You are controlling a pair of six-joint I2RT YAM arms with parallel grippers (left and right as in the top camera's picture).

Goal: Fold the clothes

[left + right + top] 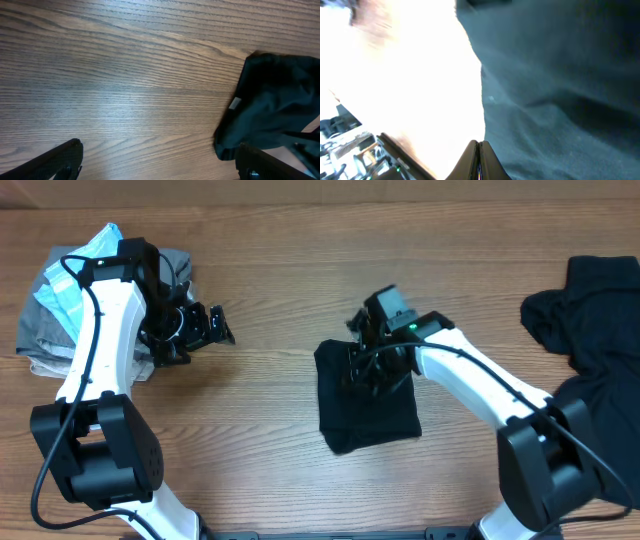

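Black fabric, a folded T-shirt (368, 408), lies on the wooden table (280, 240) directly beneath the right pincer (362, 360). That pincer's fingers (470, 160) are pressed together at the shirt's far edge; whether cloth is caught between them cannot be told. The left pincer (218, 326) is spread wide over bare wood, well apart from the folded T-shirt ahead of it. A stack of grey and light-blue garments (55, 320) sits behind the left pincer. More black T-shirts (590, 310) lie heaped well off to the right pincer's outer side.
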